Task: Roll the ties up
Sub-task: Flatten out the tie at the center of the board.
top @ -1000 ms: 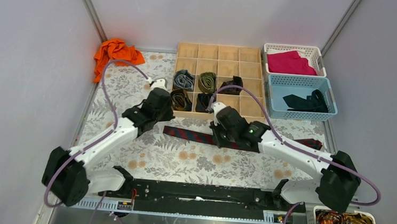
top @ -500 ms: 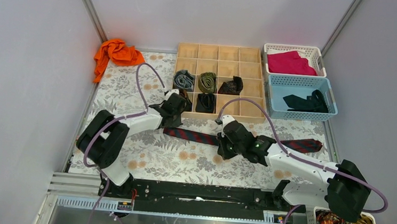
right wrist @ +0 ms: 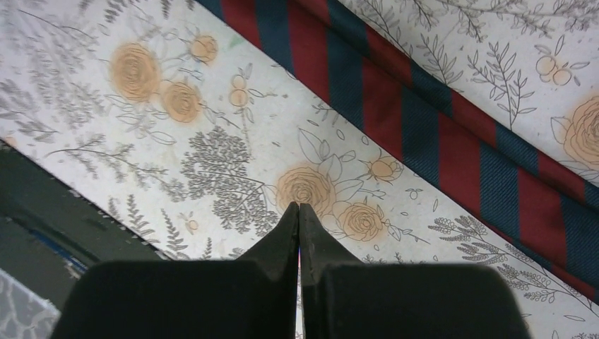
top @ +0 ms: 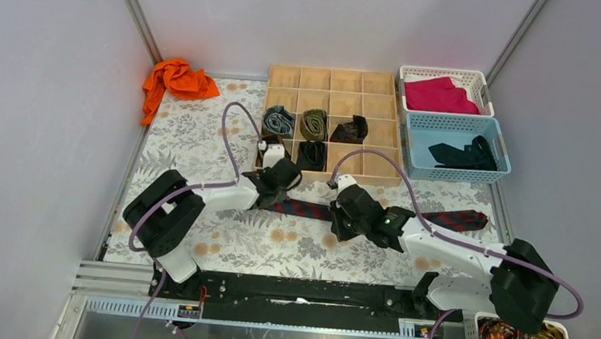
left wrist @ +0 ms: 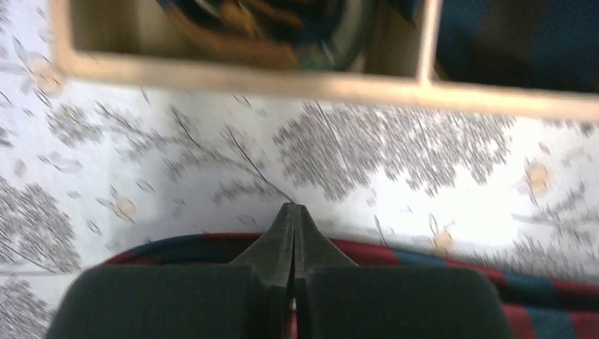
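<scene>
A navy tie with red diagonal stripes (top: 310, 210) lies flat across the floral mat, its wide end at the right. My left gripper (top: 278, 188) is shut and sits over the tie's left end. In the left wrist view the tie (left wrist: 438, 258) passes under the fingers, and the gripper (left wrist: 293, 209) has its tips just past the tie's far edge, over the mat. I see no fabric clamped. My right gripper (top: 337, 225) is shut and empty on the near side of the tie's middle. In the right wrist view the gripper (right wrist: 299, 206) is over bare mat, with the tie (right wrist: 424, 127) beside it.
A wooden grid organizer (top: 386, 168) behind the tie holds coiled ties: grey-blue (top: 278, 121), olive (top: 313, 123), black (top: 351, 129). A blue basket (top: 411, 158) holds a black tie (top: 464, 156). A magenta cloth (top: 441, 94) lies in a white basket. An orange cloth (top: 175, 79) lies far left.
My left arm has swung right and come down onto the tie's left end. My right gripper has moved off the tie to its near side and has stayed there.
</scene>
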Action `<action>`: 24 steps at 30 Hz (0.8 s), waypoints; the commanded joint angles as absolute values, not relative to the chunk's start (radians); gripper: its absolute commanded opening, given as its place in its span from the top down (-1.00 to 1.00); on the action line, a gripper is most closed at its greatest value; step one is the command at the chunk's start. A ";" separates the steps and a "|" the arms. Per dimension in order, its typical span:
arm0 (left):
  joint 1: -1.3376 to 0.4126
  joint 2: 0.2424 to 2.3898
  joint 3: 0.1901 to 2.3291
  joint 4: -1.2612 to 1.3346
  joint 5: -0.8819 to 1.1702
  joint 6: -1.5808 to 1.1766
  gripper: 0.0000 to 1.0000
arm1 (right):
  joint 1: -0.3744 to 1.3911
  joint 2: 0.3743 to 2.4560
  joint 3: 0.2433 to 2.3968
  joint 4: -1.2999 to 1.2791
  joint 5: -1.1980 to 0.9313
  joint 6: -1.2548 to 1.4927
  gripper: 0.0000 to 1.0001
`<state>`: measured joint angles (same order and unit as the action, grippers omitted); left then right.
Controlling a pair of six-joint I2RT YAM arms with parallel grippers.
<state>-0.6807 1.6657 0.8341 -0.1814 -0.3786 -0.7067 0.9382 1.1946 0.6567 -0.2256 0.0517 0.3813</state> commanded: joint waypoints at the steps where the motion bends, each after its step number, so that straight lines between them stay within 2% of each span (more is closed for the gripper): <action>1: -0.810 1.662 0.725 -0.339 -0.385 -0.832 1.00 | 0.946 1.257 0.672 -0.208 0.114 0.400 1.00; 11: -1.027 1.631 0.607 -0.406 -0.346 -0.965 1.00 | 0.947 1.303 0.650 -0.198 0.100 0.399 1.00; 18: -1.107 1.587 0.576 -0.411 -0.282 -0.994 1.00 | 0.948 1.322 0.629 -0.184 0.073 0.403 1.00; 24: -1.097 1.500 0.630 -0.489 -0.405 -1.016 1.00 | 0.961 1.302 0.632 -0.218 0.063 0.416 1.00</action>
